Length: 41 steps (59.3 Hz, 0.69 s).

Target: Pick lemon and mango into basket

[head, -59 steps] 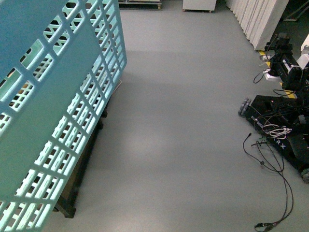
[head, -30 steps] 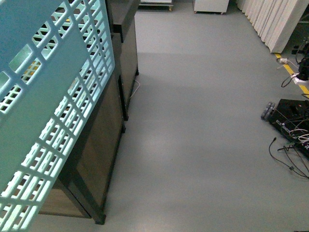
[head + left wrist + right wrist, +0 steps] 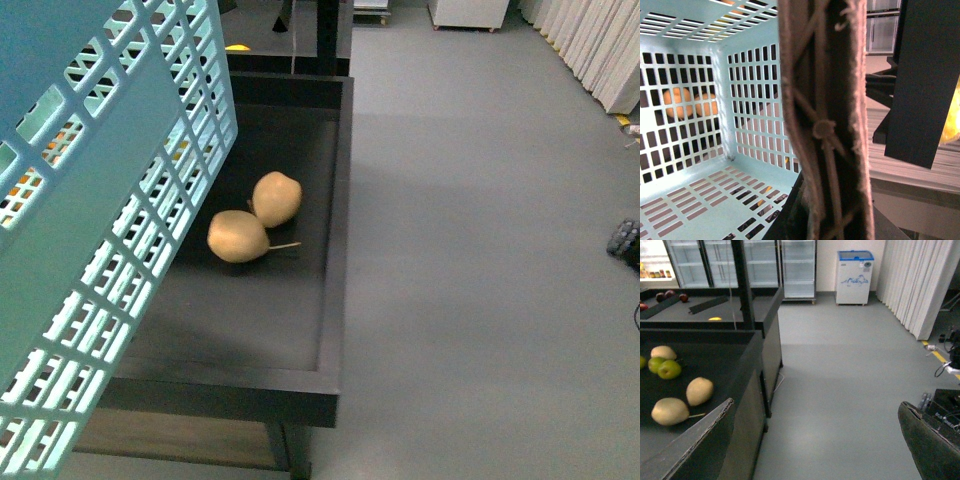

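Light: dim, even — bluish cast | focus: near basket (image 3: 90, 200) blurred | shadows: soft

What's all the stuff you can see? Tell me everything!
basket: one, light turquoise, up close on the left, with a brown handle.
tan fruits: three, two close together on the near black table, one further back.
green fruits: two, beside the further tan one.
red fruits: a few, dark red, on the far table.
orange fruits: two, seen through the basket's wall.
yellow thing: one, far table, too small to name.
fridges: several, glass-doored, at the back.
freezer: one, white with blue lid.
curtain: white, on the right.
floor: grey.
right fingers: two, dark, wide apart, nothing between.
left fingers: not clearly seen.
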### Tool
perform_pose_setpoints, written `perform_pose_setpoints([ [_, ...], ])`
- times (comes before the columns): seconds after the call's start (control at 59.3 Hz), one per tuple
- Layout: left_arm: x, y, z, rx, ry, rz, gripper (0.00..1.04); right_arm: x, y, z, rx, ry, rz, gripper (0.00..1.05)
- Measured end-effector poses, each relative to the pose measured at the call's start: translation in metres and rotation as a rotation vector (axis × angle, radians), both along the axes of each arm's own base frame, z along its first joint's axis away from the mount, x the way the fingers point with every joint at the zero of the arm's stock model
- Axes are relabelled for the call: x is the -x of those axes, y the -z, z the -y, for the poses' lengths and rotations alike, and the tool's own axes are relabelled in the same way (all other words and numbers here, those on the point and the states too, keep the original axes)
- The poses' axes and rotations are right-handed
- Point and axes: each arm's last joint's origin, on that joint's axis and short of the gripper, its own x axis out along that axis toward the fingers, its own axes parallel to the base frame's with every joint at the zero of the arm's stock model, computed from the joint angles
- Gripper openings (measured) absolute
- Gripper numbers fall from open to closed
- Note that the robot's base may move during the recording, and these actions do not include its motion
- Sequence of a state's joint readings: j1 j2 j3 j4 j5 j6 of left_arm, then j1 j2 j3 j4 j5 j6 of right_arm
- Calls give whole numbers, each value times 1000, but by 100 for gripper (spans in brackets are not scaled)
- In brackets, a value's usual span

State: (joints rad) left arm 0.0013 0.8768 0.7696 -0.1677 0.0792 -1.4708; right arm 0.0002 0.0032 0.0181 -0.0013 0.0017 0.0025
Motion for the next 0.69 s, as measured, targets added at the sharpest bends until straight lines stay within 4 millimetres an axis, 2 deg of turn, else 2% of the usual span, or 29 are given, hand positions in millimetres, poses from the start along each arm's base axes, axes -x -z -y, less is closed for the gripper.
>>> perform_pose_setpoints([
  [0.692,0,0,0,-1,0,-1,5,0,0,0,0,-1,0,96],
])
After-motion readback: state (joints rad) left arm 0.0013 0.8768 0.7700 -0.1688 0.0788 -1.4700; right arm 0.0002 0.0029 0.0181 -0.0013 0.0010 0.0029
